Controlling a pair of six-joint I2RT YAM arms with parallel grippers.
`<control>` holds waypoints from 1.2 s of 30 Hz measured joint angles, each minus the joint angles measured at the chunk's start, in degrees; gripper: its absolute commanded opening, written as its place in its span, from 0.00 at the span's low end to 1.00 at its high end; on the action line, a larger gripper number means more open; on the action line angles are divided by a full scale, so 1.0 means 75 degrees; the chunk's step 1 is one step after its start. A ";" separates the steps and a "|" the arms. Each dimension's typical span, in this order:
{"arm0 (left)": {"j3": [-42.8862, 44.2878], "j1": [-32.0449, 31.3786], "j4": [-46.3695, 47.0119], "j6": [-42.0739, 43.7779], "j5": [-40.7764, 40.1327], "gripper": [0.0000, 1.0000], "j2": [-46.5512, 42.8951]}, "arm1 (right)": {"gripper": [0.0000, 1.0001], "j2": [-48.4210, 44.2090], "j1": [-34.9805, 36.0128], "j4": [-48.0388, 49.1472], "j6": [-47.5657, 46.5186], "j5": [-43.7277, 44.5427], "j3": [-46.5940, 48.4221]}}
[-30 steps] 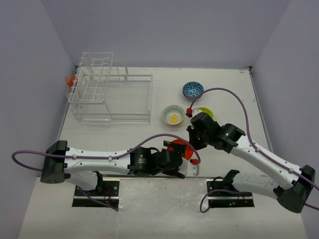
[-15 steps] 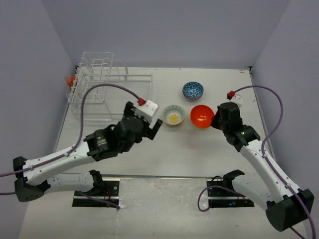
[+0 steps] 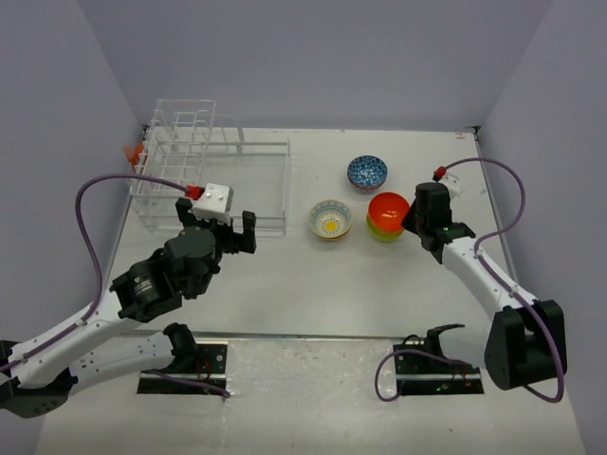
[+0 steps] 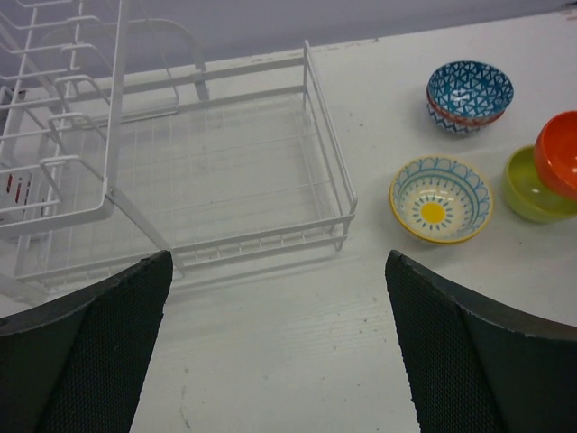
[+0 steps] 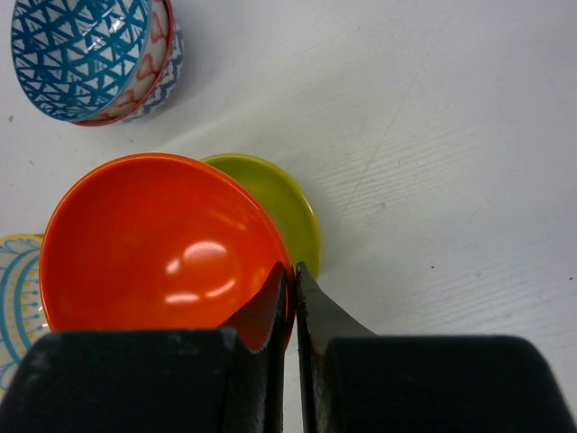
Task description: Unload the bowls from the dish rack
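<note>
Your right claw (image 5: pixel 290 271) is shut on the near rim of the glossy orange bowl (image 5: pixel 162 244). The bowl lies to the left of the claw, over the lime-green bowl (image 5: pixel 279 203); contact between them cannot be told. The blue-patterned bowl (image 5: pixel 86 50) stands farther ahead-left. Your left claw (image 4: pixel 279 271), wide open and empty, faces the clear wire dish rack (image 4: pixel 225 171) ahead-left; no bowl shows in it. The yellow-centred bowl (image 4: pixel 440 198) sits ahead-right on the white surface (image 5: pixel 451 135).

The orange bowl (image 3: pixel 390 207) hid most of the green bowl (image 3: pixel 382 232), the right wrist view's left edge cut the yellow-centred bowl (image 5: pixel 11 298), and the small orange thing (image 3: pixel 134 152) behind the dish rack (image 3: pixel 180 152) was too small to tell.
</note>
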 measured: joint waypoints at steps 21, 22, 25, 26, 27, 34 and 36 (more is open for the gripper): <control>-0.0423 0.0000 -0.0154 -0.0143 0.0399 1.00 -0.1122 | 0.07 0.1128 -0.0114 0.0595 0.0207 -0.0347 -0.0201; -0.0428 0.0000 -0.0157 -0.0172 0.0402 1.00 -0.1166 | 0.07 0.1180 -0.0114 0.0597 0.0210 -0.0350 -0.0149; -0.0458 0.0000 -0.0181 -0.0187 0.0414 1.00 -0.1183 | 0.07 0.1314 -0.0114 0.0586 0.0242 -0.0350 -0.0023; -0.0484 0.0000 -0.0178 -0.0187 0.0428 1.00 -0.1183 | 0.07 0.1355 -0.0114 0.0586 0.0254 -0.0350 0.0006; -0.0522 0.0000 -0.0181 -0.0187 0.0434 1.00 -0.1183 | 0.08 0.1399 -0.0114 0.0583 0.0262 -0.0350 0.0035; -0.0615 0.0000 -0.0207 -0.0187 0.0490 1.00 -0.1177 | 0.25 0.1489 -0.0114 0.0574 0.0344 -0.0376 0.0085; -0.0615 0.0000 -0.0207 -0.0187 0.0490 1.00 -0.1183 | 0.28 0.1489 -0.0114 0.0574 0.0370 -0.0393 0.0085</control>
